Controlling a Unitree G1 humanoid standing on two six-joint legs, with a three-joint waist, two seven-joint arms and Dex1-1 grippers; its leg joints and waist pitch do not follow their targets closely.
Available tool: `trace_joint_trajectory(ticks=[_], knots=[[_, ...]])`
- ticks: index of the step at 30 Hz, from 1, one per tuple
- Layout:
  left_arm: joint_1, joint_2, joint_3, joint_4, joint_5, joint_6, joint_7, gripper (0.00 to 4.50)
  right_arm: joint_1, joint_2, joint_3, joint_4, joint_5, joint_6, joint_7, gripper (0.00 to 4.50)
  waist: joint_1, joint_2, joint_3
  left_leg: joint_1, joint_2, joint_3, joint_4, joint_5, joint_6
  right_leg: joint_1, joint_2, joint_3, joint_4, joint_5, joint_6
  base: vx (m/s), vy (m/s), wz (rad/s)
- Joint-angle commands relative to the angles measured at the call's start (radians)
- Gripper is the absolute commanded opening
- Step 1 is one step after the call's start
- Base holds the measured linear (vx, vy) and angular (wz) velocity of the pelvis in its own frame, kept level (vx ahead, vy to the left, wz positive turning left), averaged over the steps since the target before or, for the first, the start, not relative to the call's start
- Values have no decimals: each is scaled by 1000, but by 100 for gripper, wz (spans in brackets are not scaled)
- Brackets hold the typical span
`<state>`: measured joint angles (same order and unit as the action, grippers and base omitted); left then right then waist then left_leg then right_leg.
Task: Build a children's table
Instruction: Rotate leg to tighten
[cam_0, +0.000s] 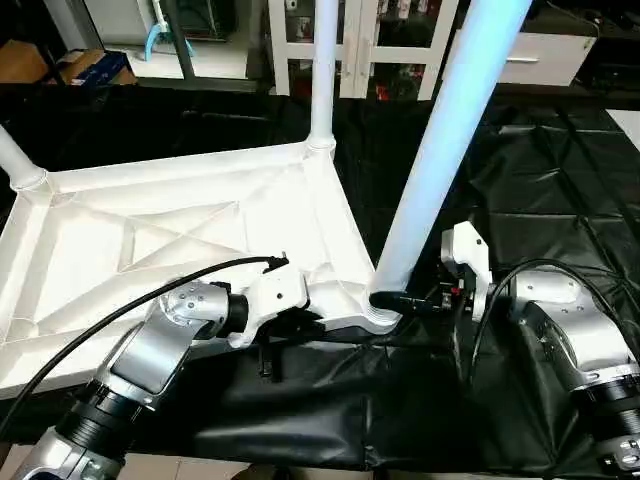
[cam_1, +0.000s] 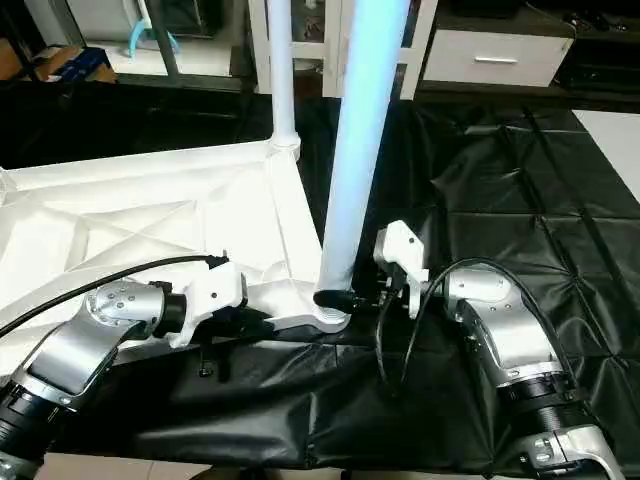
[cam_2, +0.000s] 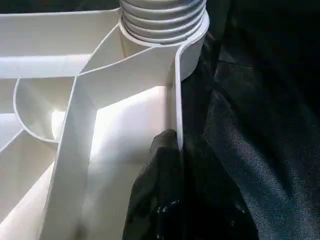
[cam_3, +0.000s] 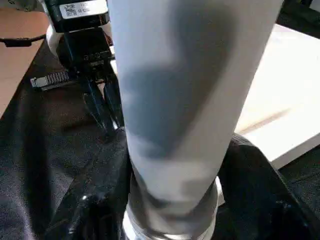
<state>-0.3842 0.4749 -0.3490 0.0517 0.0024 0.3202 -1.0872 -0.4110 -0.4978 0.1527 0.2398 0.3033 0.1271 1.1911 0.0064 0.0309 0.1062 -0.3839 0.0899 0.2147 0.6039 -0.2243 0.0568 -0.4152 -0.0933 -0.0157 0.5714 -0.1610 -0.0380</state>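
The tabletop (cam_0: 150, 240) is lying underside up across the left and centre of the head views, on the black sheet (cam_0: 540, 190), and the near-right leg (cam_0: 440, 150) is rising from its corner socket (cam_0: 372, 318) at lower centre, its long axis running steeply up and leaning a little toward the upper right of the frame. The right gripper (cam_0: 392, 299) is sitting level at the very base of that leg, reaching in from the right, its two dark fingers (cam_3: 95, 200) straddling the tube on either side and seeming to be gripping it just above the socket. The left gripper (cam_0: 290, 325) is lying to the left of the socket, jaws pressed together on the tabletop's edge wall (cam_2: 176, 115). So the right arm is the nearer one to the leg, and any seating move is probably turning on screwing the leg about that leaning axis into the socket.
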Motion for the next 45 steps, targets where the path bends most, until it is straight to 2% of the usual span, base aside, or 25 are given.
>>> trace_joint_trajectory(ticks=[1,2,7,13,17,20,22,23,24,26,27,28,29,30,34,35,37,39,40,41,45], knots=[[25,-7,-37,-3,-23,2,-28,0,-1,-15,-3,-2,6,7,16,219,1,-10,-67,32,139,-64,-81,-42,138,44,-74,35,-31,-23,-285,0,0,0],[25,-7,-37,-2,-23,3,-28,0,-1,-14,-3,-2,7,8,17,201,1,-11,-67,32,139,-64,-80,-41,140,44,-75,35,-30,-25,-285,0,0,0],[24,-7,-37,0,-24,3,-29,0,2,-4,-8,8,13,16,15,194,1,-11,-66,32,139,-65,-80,-56,136,44,-75,35,-32,-51,-284,0,0,0],[18,-17,-33,14,-22,-3,-16,0,-3,43,-37,43,7,28,-75,192,-2,-10,-65,33,139,-65,-84,-106,109,41,-74,36,-38,-103,-277,0,0,0],[-8,-44,-31,54,-1,-13,24,0,9,78,-32,71,-38,28,-172,191,-7,-10,-62,31,138,-66,-89,-156,83,39,-74,38,-44,-158,-266,0,0,0],[-50,-84,-26,109,35,-4,101,0,20,128,-35,84,-85,57,-315,191,-8,-10,-58,37,138,-69,-97,-249,26,33,-74,41,-58,-275,-234,0,0,0],[-83,-118,-21,151,57,6,160,0,22,175,-47,92,-110,96,-434,191,-13,-8,-54,39,136,-71,-103,-303,-11,25,-67,41,-63,-336,-209,0,0,0],[-97,-137,-16,168,62,9,186,0,23,202,-54,98,-134,100,-510,191,-16,-6,-54,40,134,-79,-105,-364,-49,25,-72,41,-65,-399,-181,0,0,0],[-102,-144,-15,173,64,10,195,0,23,211,-56,100,-142,102,-534,191,-16,-6,-54,40,134,-79,-105,-364,-49,25,-72,41,-65,-399,-181,0,0,0],[-125,-181,-10,202,72,14,239,0,26,270,-68,108,-186,108,-679,191,-29,-7,-50,38,131,-81,-112,-426,-89,14,-65,40,-70,-430,-153,0,0,0],[-127,-185,-10,205,73,14,244,0,27,278,-68,108,-188,110,-691,191,-32,-8,-51,42,129,-83,-111,-458,-97,12,-67,40,-73,-455,-139,0,0,0],[-136,-205,-9,220,79,15,270,0,32,312,-69,106,-199,116,-745,191,-34,-8,-51,41,129,-85,-111,-465,-97,13,-70,40,-73,-458,-136,0,0,0],[-144,-222,-11,235,84,16,288,0,36,350,-71,104,-211,119,-803,191,-36,-2,-49,40,130,-86,-114,-476,-102,8,-67,42,-75,-454,-131,0,0,0],[-150,-234,-15,248,90,15,301,0,38,381,-71,103,-217,116,-842,191,-37,-4,-49,41,129,-86,-116,-485,-106,8,-66,40,-77,-458,-125,0,0,0],[-151,-240,-18,256,95,16,306,0,35,405,-68,103,-225,106,-875,191,-39,-2,-48,43,130,-90,-123,-523,-117,6,-65,38,-79,-450,-105,0,0,0],[-149,-243,-22,264,103,14,308,0,24,436,-67,106,-231,94,-915,191,-40,0,-47,44,129,-88,-124,-536,-118,2,-64,39,-80,-452,-102,0,0,0],[-140,-237,-25,261,108,13,304,0,12,462,-71,108,-210,84,-912,191,-41,-1,-45,48,127,-87,-123,-559,-122,-3,-64,39,-86,-471,-94,0,0,0],[-132,-228,-25,256,108,13,296,0,8,475,-74,100,-184,71,-886,191,-45,-3,-45,40,129,-93,-126,-569,-118,2,-68,39,-84,-483,-85,0,0,0],[-131,-226,-25,255,108,13,295,0,8,477,-75,97,-178,68,-878,191,-46,-2,-45,42,129,-93,-126,-571,-118,1,-68,38,-84,-481,-85,0,0,0],[-129,-223,-23,257,109,11,294,0,15,472,-67,78,-171,64,-852,246,-45,-3,-46,45,129,-90,-126,-568,-116,-1,-66,39,-85,-469,-87,0,0,0],[-129,-220,-20,258,109,11,291,0,27,466,-68,46,-147,56,-810,288,-42,-4,-50,43,131,-81,-124,-489,-92,4,-70,46,-83,-380,-118,0,0,0]])
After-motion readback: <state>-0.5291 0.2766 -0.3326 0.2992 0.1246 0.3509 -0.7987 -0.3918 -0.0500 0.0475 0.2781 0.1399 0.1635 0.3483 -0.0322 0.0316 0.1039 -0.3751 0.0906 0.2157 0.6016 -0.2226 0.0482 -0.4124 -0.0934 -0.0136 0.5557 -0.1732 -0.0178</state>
